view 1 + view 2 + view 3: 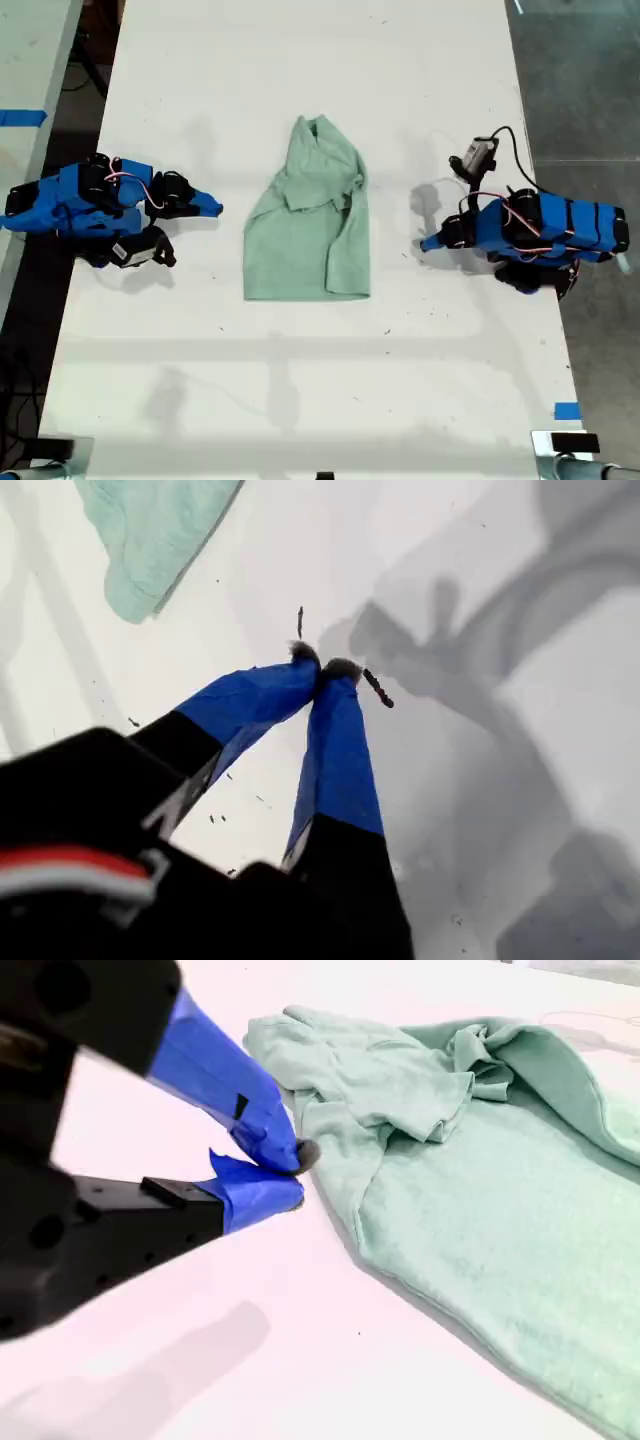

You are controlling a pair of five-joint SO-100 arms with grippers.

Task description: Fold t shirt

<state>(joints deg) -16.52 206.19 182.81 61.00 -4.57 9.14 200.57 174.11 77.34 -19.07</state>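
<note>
on the near part of the white flat table [300, 400] nothing is laid, and no container is seen anywhere, so nothing can be said to be held in one. the pale mint-green soft fabric t shirt [305, 245] is spread at the middle of the table, its straight hem nearest, both sides turned in over the body and the bunched neck end farthest; it is judged to be partly folded, with a crosswise fold not yet made. my first gripper [425, 243], at the exterior view's right, is rested low, apart from the cloth, its blue-taped jaws pressed together on nothing [322, 668]. my second gripper [215, 208], at the exterior view's left, is set just beside the shirt's edge, its jaws likewise closed and empty [298, 1175]. both are presumably kept back so that the cloth is left undisturbed.
</note>
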